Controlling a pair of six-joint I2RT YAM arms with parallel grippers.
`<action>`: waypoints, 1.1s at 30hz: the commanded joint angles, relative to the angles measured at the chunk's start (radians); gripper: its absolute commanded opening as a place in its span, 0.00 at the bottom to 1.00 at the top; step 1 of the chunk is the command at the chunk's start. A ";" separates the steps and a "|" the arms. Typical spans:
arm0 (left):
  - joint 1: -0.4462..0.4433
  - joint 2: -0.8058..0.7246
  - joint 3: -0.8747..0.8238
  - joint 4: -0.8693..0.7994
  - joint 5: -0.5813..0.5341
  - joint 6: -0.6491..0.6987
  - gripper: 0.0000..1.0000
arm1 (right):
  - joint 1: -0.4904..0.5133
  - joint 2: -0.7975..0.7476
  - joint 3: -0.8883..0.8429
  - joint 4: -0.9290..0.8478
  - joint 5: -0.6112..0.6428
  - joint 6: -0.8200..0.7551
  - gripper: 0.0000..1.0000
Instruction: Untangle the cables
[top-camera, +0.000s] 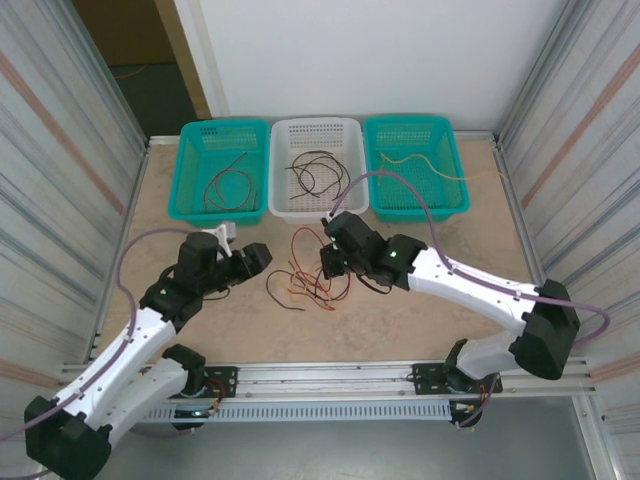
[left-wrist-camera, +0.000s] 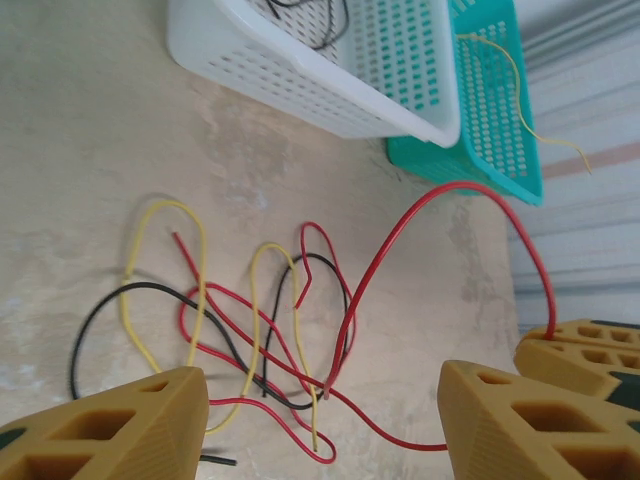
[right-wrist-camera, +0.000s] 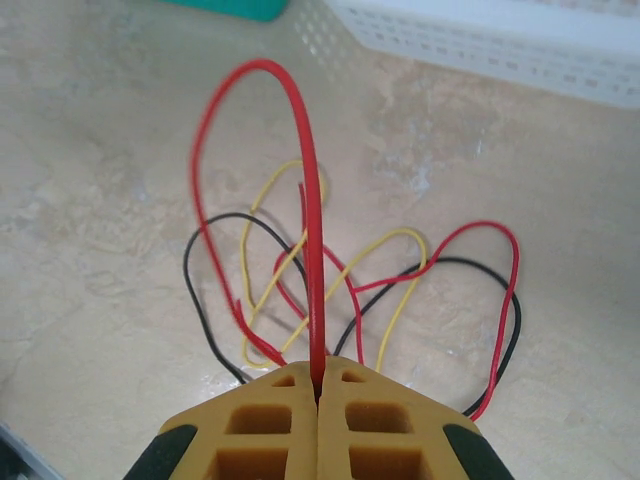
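Cables (top-camera: 305, 275), thin red, yellow and black wires, lie in a loose tangle on the beige marbled table (top-camera: 380, 330), between the left gripper (top-camera: 262, 258) and the right gripper (top-camera: 325, 262), near the white basket (top-camera: 305, 212). Perforated teal baskets (top-camera: 215, 214) flank it, and all three hold more thin wires. Left wrist: the left gripper's ribbed yellow fingers (left-wrist-camera: 120, 430) stand apart above the loops, nothing clamped between them; red cable (left-wrist-camera: 400, 235) arcs over to the right gripper's yellow tip. Right wrist: right gripper pinched tight on the red cable, which rises in a tall smooth arch. Yellow and black loops lie flat on the table beyond.
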 joint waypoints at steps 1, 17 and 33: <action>-0.054 0.021 -0.022 0.139 0.047 -0.018 0.64 | 0.022 -0.075 0.001 0.035 0.035 -0.040 0.01; -0.159 0.118 0.049 0.199 -0.036 0.064 0.47 | 0.059 -0.171 0.028 0.032 -0.006 -0.072 0.02; -0.186 0.100 0.031 0.405 0.008 -0.278 0.87 | 0.090 -0.152 0.036 0.028 0.066 -0.090 0.03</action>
